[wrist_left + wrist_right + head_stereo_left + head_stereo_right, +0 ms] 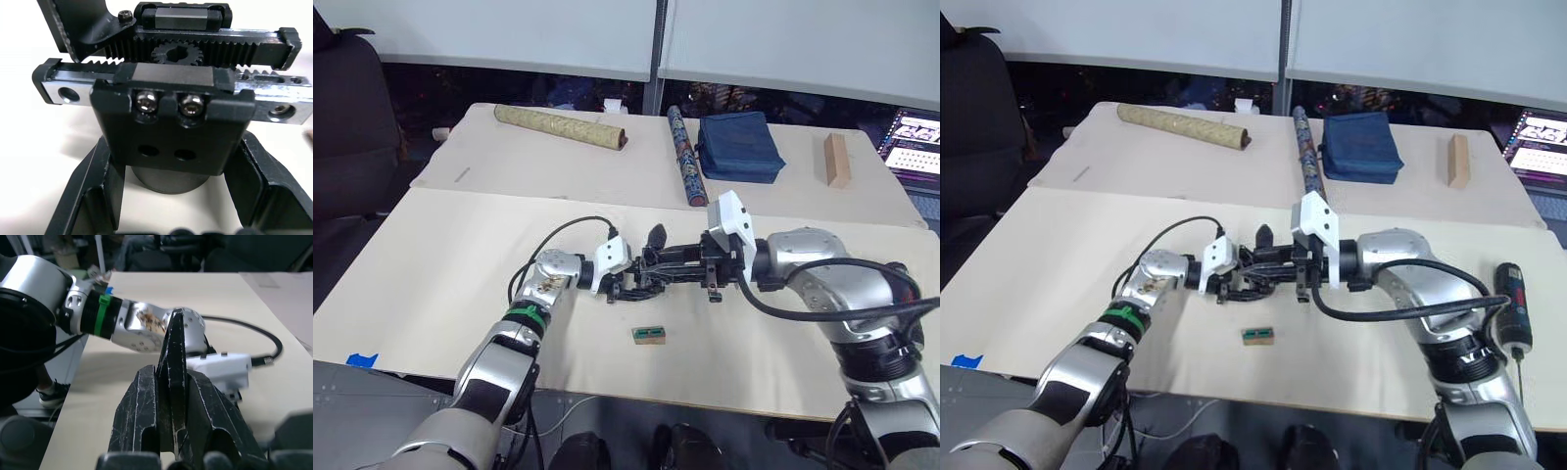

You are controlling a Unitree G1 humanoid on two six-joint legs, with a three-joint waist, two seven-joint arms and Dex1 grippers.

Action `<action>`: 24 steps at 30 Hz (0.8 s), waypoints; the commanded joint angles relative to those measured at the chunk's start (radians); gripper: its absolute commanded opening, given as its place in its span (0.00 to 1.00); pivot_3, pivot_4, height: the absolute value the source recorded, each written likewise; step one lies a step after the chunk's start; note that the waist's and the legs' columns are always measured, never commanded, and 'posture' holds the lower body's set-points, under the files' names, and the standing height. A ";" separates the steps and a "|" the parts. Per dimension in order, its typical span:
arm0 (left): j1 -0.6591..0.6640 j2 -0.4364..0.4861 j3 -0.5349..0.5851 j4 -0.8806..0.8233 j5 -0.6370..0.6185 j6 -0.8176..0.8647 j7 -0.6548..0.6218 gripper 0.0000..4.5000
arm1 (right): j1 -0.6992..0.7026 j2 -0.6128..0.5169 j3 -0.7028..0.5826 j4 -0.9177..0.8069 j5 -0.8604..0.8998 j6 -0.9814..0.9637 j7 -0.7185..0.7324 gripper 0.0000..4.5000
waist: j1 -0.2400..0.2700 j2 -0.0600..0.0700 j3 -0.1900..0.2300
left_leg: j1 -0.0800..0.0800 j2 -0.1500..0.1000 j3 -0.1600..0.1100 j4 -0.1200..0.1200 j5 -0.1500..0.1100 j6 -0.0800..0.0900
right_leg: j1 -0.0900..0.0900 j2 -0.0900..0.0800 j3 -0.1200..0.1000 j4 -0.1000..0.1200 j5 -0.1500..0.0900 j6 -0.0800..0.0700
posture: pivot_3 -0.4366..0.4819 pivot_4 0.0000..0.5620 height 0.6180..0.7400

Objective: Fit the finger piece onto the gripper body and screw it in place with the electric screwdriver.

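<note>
My left gripper [625, 279] is shut on the gripper body [171, 127], a black mechanism with toothed racks, a small pinion and a round base. Its fingers [88, 196] clamp the base from both sides. In the head views the gripper body [651, 266] is at the table's middle with a pointed finger standing up on top. My right gripper [171, 374] is shut on the finger piece [176, 347], a thin black wedge pointing toward the left arm. The right gripper [690, 262] reaches in from the right and meets the body. The electric screwdriver [1513, 304] lies at the right table edge.
A small green and brown block [648, 335] lies in front of the grippers. On the far table are a rolled tan tube [560, 125], a long patterned tube [685, 157], a blue bundle [737, 147] and a wooden block [836, 160]. A laptop [915, 137] stands at far right.
</note>
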 commanded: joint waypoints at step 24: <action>-0.066 -0.021 0.019 0.119 0.076 -0.114 -0.037 0.51 | 0.049 0.084 -0.001 0.257 -0.137 -0.227 0.046 0.08 | -0.007 0.000 0.000 | 0.000 0.001 -0.005 0.003 0.000 0.000 | 0.002 -0.001 -0.003 0.001 0.000 0.000 | 0.48 0.27 1.00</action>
